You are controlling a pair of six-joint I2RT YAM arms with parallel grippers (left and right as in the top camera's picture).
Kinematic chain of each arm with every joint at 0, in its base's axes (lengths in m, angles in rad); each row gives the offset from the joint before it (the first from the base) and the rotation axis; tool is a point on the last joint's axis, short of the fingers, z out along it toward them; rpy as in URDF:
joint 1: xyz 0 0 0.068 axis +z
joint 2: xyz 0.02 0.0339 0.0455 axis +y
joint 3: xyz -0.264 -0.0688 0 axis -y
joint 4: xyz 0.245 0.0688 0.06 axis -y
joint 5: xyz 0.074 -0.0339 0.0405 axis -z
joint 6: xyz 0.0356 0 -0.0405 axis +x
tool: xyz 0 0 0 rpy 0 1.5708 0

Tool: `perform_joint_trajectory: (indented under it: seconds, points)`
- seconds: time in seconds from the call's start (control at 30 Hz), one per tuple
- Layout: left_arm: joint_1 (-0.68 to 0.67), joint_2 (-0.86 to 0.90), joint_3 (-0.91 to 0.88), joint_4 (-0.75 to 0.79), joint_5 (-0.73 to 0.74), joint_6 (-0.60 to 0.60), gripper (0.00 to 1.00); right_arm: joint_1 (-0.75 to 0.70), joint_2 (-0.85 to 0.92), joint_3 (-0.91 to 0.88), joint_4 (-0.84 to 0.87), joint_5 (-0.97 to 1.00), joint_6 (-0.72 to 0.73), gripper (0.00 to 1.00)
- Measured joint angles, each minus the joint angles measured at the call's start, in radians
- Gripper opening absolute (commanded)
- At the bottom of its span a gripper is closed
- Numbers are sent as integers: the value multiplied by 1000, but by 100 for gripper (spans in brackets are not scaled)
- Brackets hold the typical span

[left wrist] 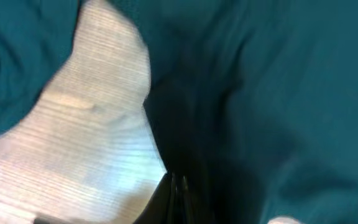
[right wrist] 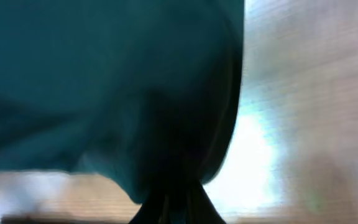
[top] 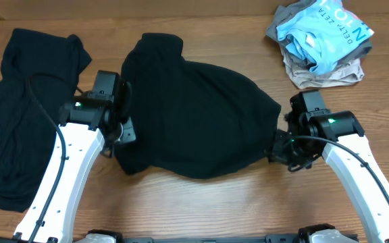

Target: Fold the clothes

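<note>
- So far, some garments on the counter are folded and stacked; the task is partly done.
- One black shirt lies spread across the middle of the counter, lumpy and uneven rather than flat, with its upper left part reaching toward the far edge.
- The left gripper sits at that shirt's left side. Its jaws appear clenched on a fold of the cloth (the left wrist view is blurred, so this is a reading, not a certainty).
- The right gripper is at the shirt's right end. In the right wrist view the cloth gathers to a point between the jaws, so they seem pinched shut on the hem.
- With both ends held, the step in hand looks like stretching or lifting the shirt to lay it flat before folding.
- A second black shirt lies rumpled along the left edge, unfolded and apart from both arms.
- Near the far right corner, a light blue printed garment lies folded on top of a stack of folded garments, all already done.
</note>
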Motion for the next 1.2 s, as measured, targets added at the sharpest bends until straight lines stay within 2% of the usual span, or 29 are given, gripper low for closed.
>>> perform_joint_trajectory:
  seconds: [0.27, 0.47, 0.6, 0.9, 1.07, 1.13, 1.2]
  points:
    - [0, 23, 0, 214, -63, -3, 4, 0, 10, 0, 135, 53, 0, 4]
    - [0, 128, 0, 364, -124, -3, 4, 0, 79, 0, 238, 99, 0, 4]
    - [26, 216, -1, 518, -151, -4, 4, 0, 171, -1, 327, 114, 0, 4]
    - [95, 319, -1, 687, -168, -3, 4, 0, 269, -1, 386, 121, 0, 4]
    - [99, 367, -1, 710, -178, -3, 5, 0, 286, -1, 394, 127, 0, 4]
    - [99, 373, -1, 720, -180, -2, 21, 0, 288, -1, 400, 133, 0, 4]
    - [99, 373, -1, 734, -183, 2, 43, 0, 288, -1, 404, 134, 0, 17]
